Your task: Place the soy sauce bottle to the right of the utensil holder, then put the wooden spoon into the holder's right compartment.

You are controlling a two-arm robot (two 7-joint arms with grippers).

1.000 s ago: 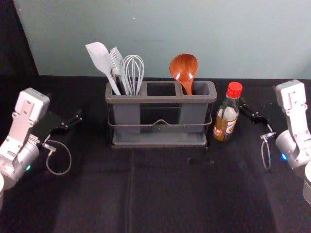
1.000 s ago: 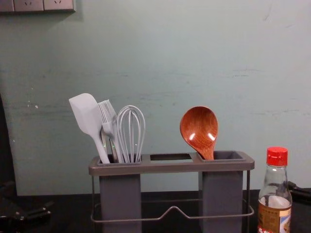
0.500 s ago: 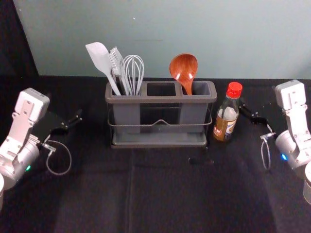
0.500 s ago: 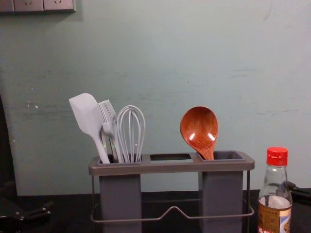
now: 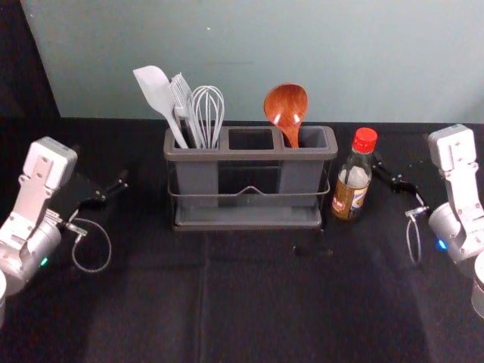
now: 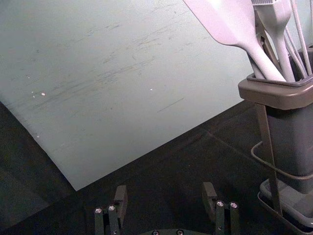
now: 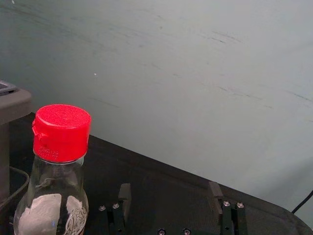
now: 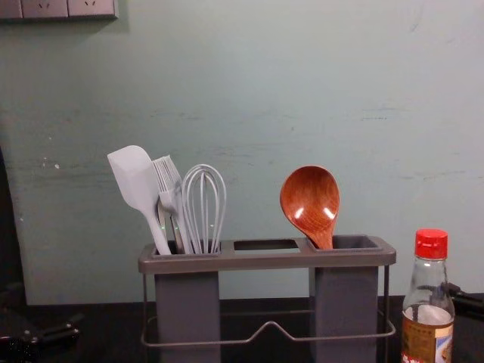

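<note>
Step status: we judge both placements complete, with only a final check and arm clearance outstanding.

Item 1. The soy sauce bottle (image 5: 354, 183) stands upright on the black tabletop (image 5: 257, 302), just beside the utensil holder (image 5: 249, 154) on its right. The chest view shows a narrow gap between the two.

Item 2. The wooden spoon (image 8: 309, 200) sits handle-down in the right compartment (image 8: 345, 310), bowl up, leaning slightly toward the left. The spatula (image 8: 132, 178), brush (image 8: 168, 181) and whisk (image 8: 204, 200) occupy the left compartment (image 8: 187, 302).

Item 3. The left gripper (image 6: 165, 188) is to the left of the holder, its fingers spread with nothing between them. The right gripper (image 7: 169, 187) is on the far side of the bottle from the holder, its fingers likewise parted and holding nothing.

Next move: we require no further grasp. We confirm that bottle and spoon stand stable, then hold both arms away from the work. If we withdraw the right arm, we direct it outward; a sweep inward could knock the bottle over or push it against the holder.
</note>
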